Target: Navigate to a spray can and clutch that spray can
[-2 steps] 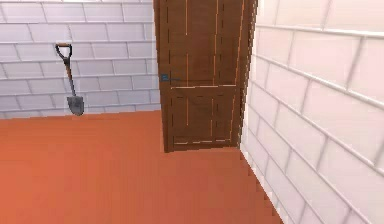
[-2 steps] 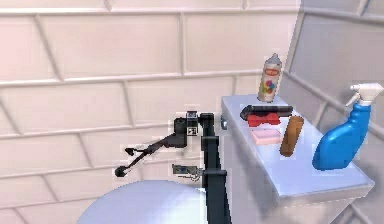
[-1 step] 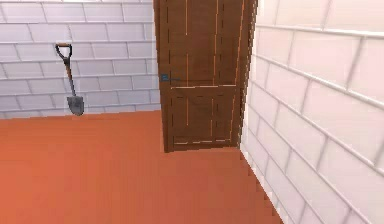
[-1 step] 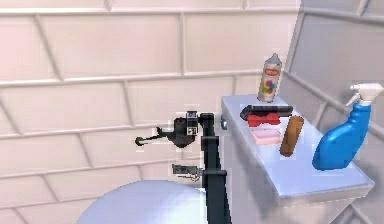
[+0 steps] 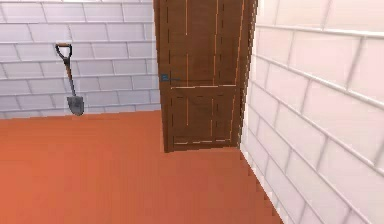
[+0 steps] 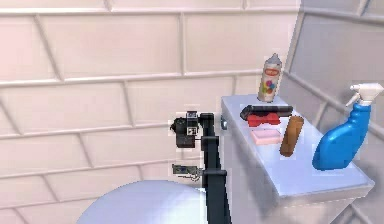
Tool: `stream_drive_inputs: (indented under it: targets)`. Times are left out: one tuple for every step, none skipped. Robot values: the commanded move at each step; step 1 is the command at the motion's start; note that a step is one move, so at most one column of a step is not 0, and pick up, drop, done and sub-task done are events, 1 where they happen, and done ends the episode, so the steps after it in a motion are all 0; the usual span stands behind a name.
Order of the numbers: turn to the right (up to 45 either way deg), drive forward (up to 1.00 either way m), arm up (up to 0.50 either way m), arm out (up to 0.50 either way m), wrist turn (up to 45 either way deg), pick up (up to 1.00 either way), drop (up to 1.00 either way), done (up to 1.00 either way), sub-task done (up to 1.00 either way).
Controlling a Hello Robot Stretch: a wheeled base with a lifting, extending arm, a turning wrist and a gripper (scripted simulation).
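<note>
Standing upright at the far end of a pale grey-blue toilet tank (image 6: 300, 175), the small white spray can with a colourful label (image 6: 270, 78) is close to the white tiled wall (image 6: 100, 80). Nearer along the tank top are a flat black object (image 6: 268, 108), a red-and-pink stack (image 6: 265, 128), a brown cylinder (image 6: 291, 135) and a blue plastic spray bottle with a white trigger (image 6: 345, 140). A dark square arm (image 6: 213, 175) rises beside the tank. Its jaws, apart from the can with bare wall behind them, hold nothing, and whether they are spread or pressed together cannot be told. Ahead stands a brown panelled wooden door (image 5: 203, 70).
</note>
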Motion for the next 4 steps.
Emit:
stream_drive_inputs:
  targets:
    - [0.0, 0.00, 0.00, 0.00, 12.0, 0.00, 0.00, 0.00, 0.00]
    - [0.0, 0.00, -0.30, 0.00, 0.0, 0.00, 0.00, 0.00, 0.00]
    - [0.0, 0.00, 0.00, 0.00, 0.0, 1.00, 0.00, 0.00, 0.00]
    - [0.0, 0.00, 0.10, 0.00, 0.0, 0.00, 0.00, 0.00, 0.00]
